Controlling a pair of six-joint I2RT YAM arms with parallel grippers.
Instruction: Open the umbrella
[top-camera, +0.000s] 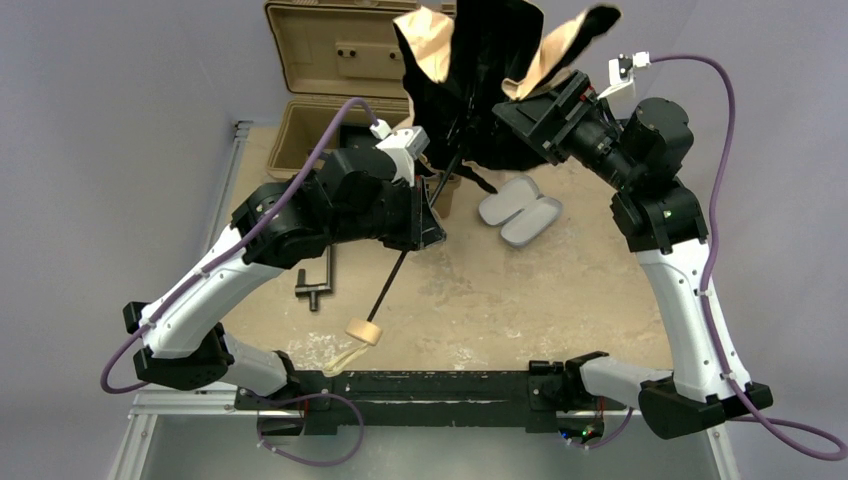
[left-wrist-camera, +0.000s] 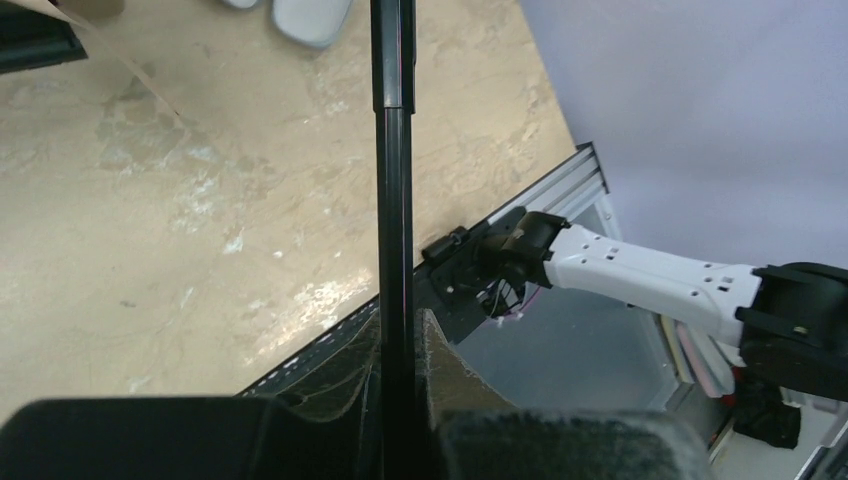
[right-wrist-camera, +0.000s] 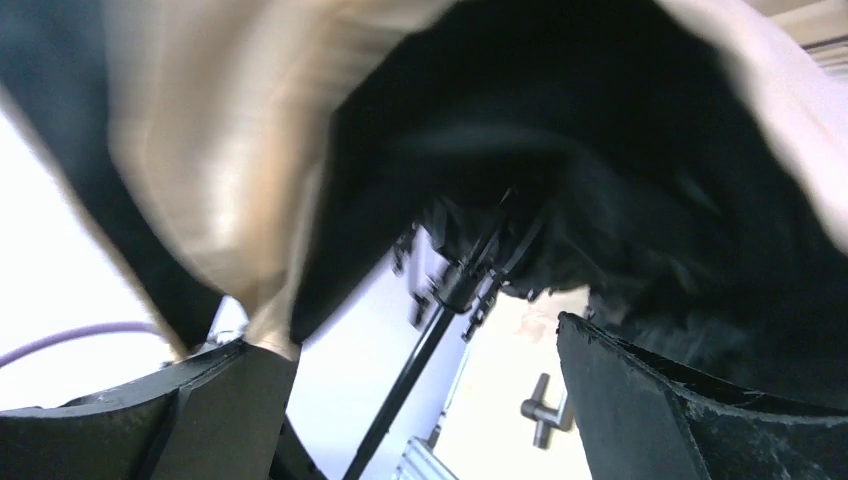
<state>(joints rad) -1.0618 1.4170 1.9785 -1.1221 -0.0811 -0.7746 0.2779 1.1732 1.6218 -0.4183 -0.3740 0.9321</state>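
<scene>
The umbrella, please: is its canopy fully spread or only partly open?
Partly open: the umbrella canopy hangs bunched in loose folds, not stretched taut, above its extended shaft.

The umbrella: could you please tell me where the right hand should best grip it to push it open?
Probably the runner, where the black ribs gather on the shaft, reached from beneath the loose canopy. It is the rigid sliding part, and the left hand clamps the shaft lower down, steadying it.

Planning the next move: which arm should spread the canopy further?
Right. Its gripper is up at the half-open canopy; the left gripper is clamped on the shaft, steadying it.
</scene>
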